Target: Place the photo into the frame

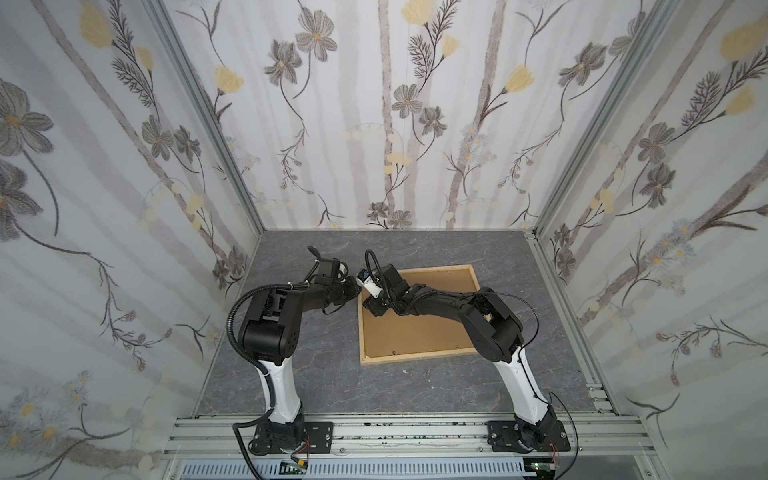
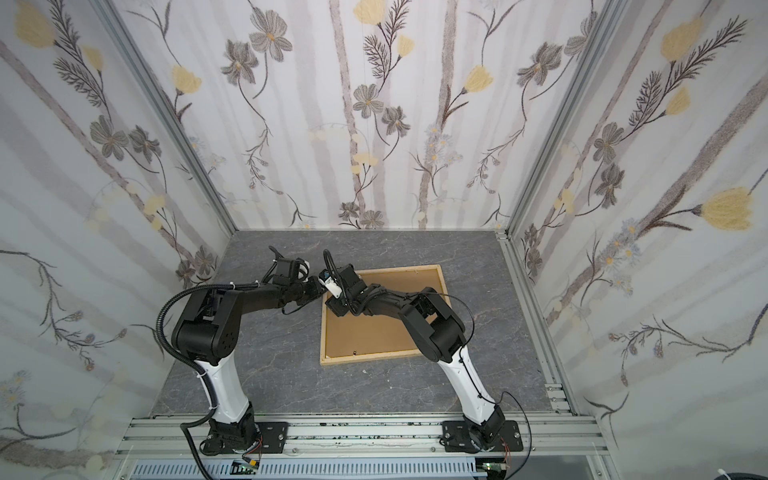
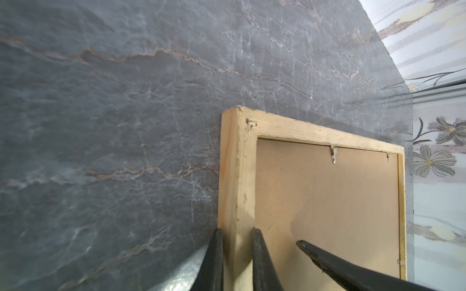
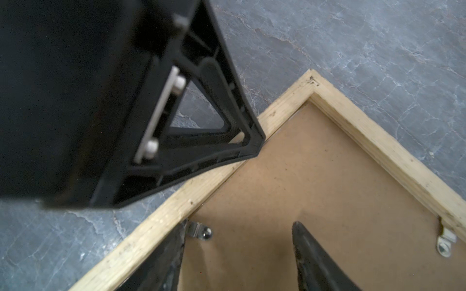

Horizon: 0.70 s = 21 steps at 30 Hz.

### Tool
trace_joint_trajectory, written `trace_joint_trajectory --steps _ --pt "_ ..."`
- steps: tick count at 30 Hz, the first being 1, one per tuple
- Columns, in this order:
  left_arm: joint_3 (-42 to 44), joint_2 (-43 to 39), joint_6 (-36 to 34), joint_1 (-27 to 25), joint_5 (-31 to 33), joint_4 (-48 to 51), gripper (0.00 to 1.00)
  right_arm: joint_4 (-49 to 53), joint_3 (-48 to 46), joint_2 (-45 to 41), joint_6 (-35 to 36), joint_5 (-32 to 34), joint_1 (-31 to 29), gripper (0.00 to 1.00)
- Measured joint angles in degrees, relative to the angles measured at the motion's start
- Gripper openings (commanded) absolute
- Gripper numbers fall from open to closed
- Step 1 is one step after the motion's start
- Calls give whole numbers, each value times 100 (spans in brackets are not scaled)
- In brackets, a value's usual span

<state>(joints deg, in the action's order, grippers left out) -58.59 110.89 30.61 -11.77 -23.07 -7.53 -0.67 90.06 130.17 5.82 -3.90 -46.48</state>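
The frame (image 1: pixel 415 356) (image 2: pixel 365 357), light wood, lies back side up on the grey table right of centre. A brown backing panel (image 1: pixel 419 328) (image 4: pixel 315 189) fills it. My left gripper (image 1: pixel 358 291) (image 3: pixel 237 229) is shut on the frame's left strip (image 3: pixel 237 176) close to the far left corner, one finger outside and one inside. My right gripper (image 1: pixel 370 308) (image 4: pixel 239 226) hangs open just over the panel inside that same corner, one finger beside a metal clip (image 4: pixel 199 231). The photo is hidden.
Small metal clips (image 3: pixel 333 153) (image 4: pixel 445 243) stick out from the frame's inner edges over the panel. The two grippers stand close together at the frame's corner. Flowered walls (image 1: pixel 124 208) enclose the grey marble table (image 1: pixel 291 374) on three sides.
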Motion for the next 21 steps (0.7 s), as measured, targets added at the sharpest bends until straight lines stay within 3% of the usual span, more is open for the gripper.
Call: trace_joint_trajectory --steps 13,21 --pt "44 -22 0 -2 20 -85 0 -463 -343 -155 -330 496 -175 69" --pt "-85 -11 -26 0 33 131 5 -20 -756 -1172 -236 -48 -251 77"
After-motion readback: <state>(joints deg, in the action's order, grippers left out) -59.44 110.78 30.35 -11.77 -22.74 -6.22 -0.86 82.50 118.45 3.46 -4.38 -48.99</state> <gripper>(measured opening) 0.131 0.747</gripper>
